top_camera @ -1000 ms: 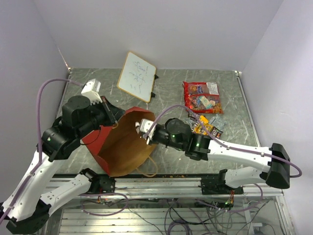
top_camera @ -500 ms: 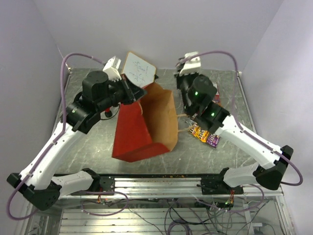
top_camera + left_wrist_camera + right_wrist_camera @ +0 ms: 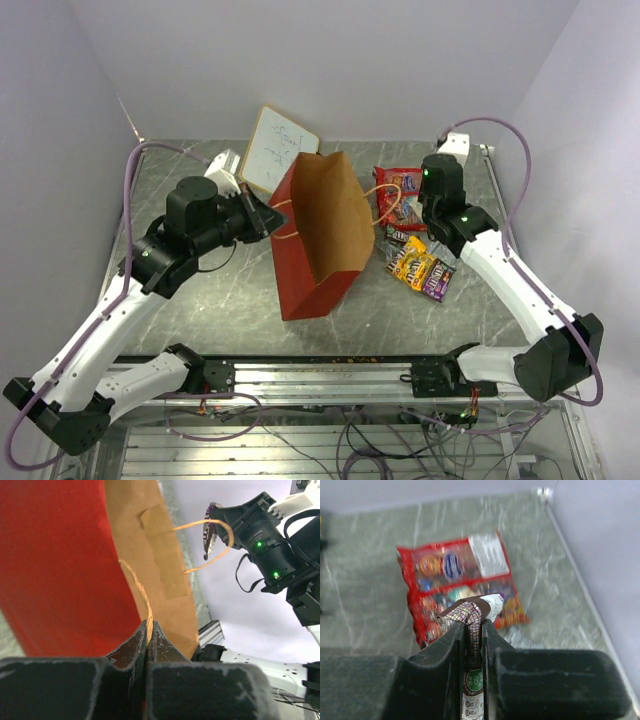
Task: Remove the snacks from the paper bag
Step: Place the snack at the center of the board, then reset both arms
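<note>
left gripper is pinched tight on the bag's handle; the bag stands between the arms. right gripper clamps a packet over the candy bag. best to lower it beside the pile before letting go.

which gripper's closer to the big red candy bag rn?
Right. The right gripper, shut on a small packet, hangs high over the red candy bag. The left gripper is across the paper bag from it, pinching a loop handle.
</note>
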Available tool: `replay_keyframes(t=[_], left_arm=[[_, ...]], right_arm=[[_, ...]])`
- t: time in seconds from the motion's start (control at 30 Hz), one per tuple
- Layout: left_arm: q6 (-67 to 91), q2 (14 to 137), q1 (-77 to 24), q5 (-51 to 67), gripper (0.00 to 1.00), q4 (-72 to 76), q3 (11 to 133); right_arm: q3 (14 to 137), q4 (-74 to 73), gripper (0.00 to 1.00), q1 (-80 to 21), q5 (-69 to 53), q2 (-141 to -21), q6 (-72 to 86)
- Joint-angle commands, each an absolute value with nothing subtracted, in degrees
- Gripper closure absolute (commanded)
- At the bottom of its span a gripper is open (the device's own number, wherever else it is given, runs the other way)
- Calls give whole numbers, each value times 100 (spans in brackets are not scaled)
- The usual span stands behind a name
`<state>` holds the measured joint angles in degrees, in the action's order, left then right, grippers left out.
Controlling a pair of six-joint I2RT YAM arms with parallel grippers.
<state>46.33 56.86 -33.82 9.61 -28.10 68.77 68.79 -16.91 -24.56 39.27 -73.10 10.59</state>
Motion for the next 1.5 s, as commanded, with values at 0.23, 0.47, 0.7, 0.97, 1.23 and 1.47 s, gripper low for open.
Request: replay_keyframes(t=[0.23, 0.47, 0.7, 0.97, 1.23, 1.47], left_arm=[[4267, 5448, -3303, -544, 91, -4771, 7142], [4184, 5274, -3305, -951, 46, -5055, 7513], [4091, 5258, -3298, -1296, 0, -5662, 8076], [4017, 5285, -3300, -1677, 1, -6463, 8738], [3917, 5211, -3304, -2104, 0, -7180, 9450], [4049, 5089, -3309, -1529, 2, -7057, 9709]], right_arm=[[5305, -2379, 100, -1081, 2679, -7203, 3105], [4799, -2381, 97, -859, 2356, -7542, 3326], [4579, -2276, 75, -861, 1891, -7660, 3241], [4842, -2787, 27, -876, 1434, -7661, 2853], [6105, -4538, 11, -1432, 1613, -7476, 3038], [7926, -5788, 7, -2791, 1049, -7285, 3598]])
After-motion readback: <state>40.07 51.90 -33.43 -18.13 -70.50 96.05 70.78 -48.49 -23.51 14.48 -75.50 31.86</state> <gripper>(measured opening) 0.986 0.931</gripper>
